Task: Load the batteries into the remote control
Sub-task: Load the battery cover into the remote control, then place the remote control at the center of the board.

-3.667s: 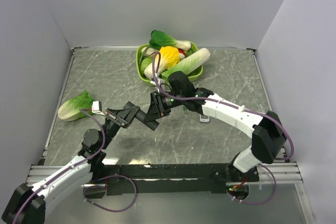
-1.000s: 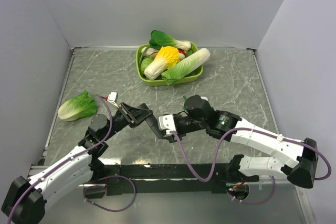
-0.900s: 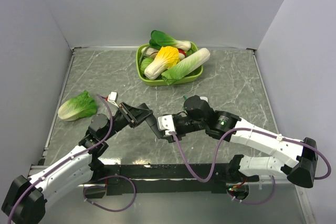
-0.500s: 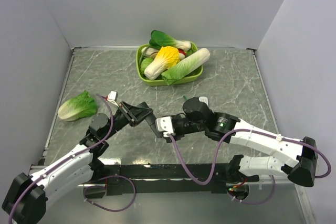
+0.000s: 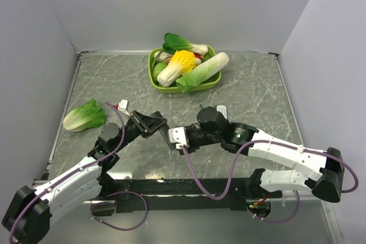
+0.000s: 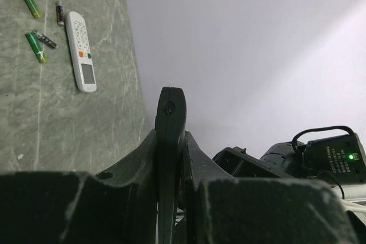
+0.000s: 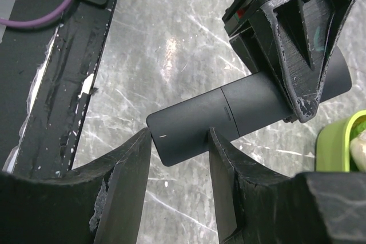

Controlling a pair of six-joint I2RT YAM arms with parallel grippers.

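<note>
Now right jaws have narrowed around the free end of the remote control, grip unclear; left jaws clamp it, batteries not yet loaded.

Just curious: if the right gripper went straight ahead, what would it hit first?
Probably the black remote: its end lies between the right gripper's jaws, held by the left gripper.

The left arm and right arm meet mid-surface, barring the centre. The far right lies open; a vegetable basket blocks the back, a lettuce the left.
</note>
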